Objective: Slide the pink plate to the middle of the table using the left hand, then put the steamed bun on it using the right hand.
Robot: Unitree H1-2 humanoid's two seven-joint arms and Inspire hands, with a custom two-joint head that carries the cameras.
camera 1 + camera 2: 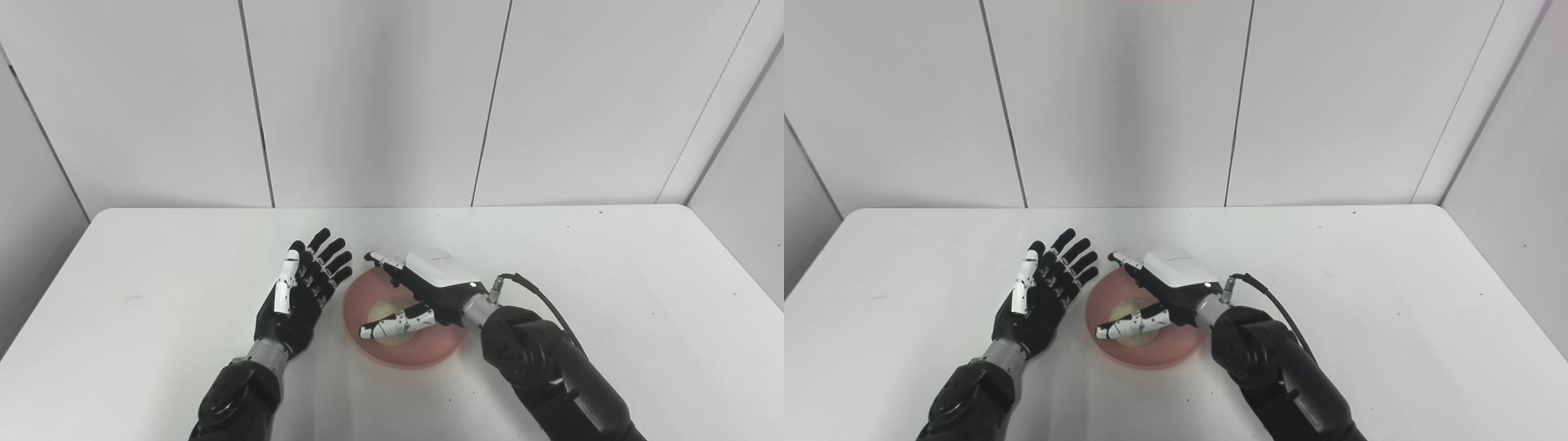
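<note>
We see a white table (153,294) that fills the lower half of the frame, with grey wall panels (367,98) behind it; apart from some small dark specks, its surface carries only the task's things. The pink plate (429,352) lies a little below the centre of the frame, near the middle of the table. The steamed bun (387,309) rests inside the plate, pale and round. Our right hand (422,288) hangs directly over the plate with its fingers spread apart, not clamped on anything; its thumb (392,324) crosses in front of the bun and hides the middle of it, so we cannot tell if the thumb touches the bun. The white back of this hand covers the upper right part of the plate. A black cable (539,297) leaves the wrist toward the right. Our left hand (1044,288) stands just beside the plate's left rim, palm turned up, fingers stretched and apart, holding nothing. Both forearms are cut off by the bottom edge.
</note>
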